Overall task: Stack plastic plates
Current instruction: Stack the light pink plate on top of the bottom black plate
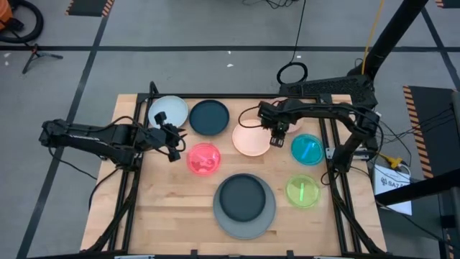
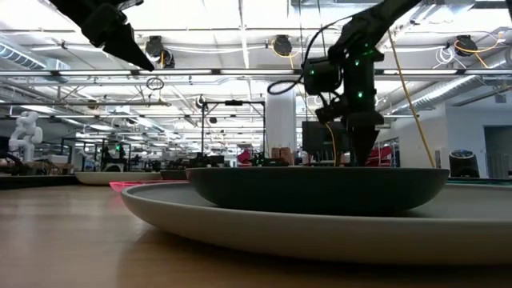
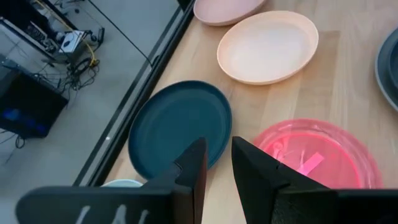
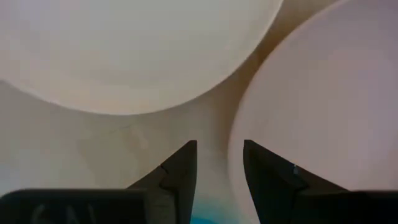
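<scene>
Plates lie flat on the wooden table: pale blue [image 1: 167,111], dark teal [image 1: 209,116], cream [image 1: 251,139], magenta [image 1: 204,158], teal [image 1: 307,149] and green [image 1: 303,192]. The black plate [image 1: 244,196] sits in the large grey plate [image 1: 244,214]. My right gripper [image 1: 277,139] is open and low at the cream plate's right edge. In its wrist view the gripper [image 4: 219,163] points down at bare wood between the cream plate [image 4: 124,50] and the pink plate [image 4: 323,106]. My left gripper [image 1: 172,146], narrowly open, hovers high between the pale blue and magenta plates and touches nothing.
A black metal frame [image 1: 136,129] runs along the table's left, far and right edges. Cables and a ring [image 1: 292,73] lie beyond the far edge. Bare wood [image 1: 169,201] shows at the near left. The left wrist view shows the dark teal plate [image 3: 180,127] and the magenta plate [image 3: 311,155] below the fingers.
</scene>
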Tool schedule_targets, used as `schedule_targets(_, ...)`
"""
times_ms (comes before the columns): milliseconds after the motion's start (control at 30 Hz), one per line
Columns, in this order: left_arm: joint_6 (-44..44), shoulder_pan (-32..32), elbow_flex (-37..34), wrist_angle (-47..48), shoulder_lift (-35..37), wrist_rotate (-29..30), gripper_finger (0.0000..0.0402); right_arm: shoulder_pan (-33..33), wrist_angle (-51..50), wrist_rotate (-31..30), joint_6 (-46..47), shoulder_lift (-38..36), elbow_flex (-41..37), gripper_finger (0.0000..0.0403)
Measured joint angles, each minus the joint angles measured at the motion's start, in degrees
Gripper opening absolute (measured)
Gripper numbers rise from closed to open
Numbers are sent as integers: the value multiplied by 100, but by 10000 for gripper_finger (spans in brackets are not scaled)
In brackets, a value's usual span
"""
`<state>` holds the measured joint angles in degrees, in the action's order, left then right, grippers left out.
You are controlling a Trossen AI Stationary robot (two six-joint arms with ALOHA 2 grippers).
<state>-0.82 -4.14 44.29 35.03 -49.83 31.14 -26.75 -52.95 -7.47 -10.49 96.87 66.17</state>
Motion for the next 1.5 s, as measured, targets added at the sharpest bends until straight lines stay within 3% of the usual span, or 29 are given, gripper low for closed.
schedule_targets(600, -122, 0, 0, -5, -2, 0, 83, -602, 554, 10, -46, 498, -2, 123)
schedule_targets(733, -102, 0, 0, -7, -2, 0, 83, -607, 759, 10, -31, 498, -2, 92)
schedule_targets(933, -98, 0, 0, -7, -2, -1, 83, -607, 856, 21, 2, 498, -8, 14)
schedule_targets(1100, -94, 0, 0, -9, -2, -2, 83, -579, 895, -21, -48, 495, -9, 13)
schedule_targets(1333, -87, 0, 2, -11, -2, -1, 83, -358, 681, -581, -23, 129, -11, 5)
schedule_targets(1500, -87, 0, 2, -23, -2, -2, 83, -101, 593, -598, 189, -504, -11, 3)
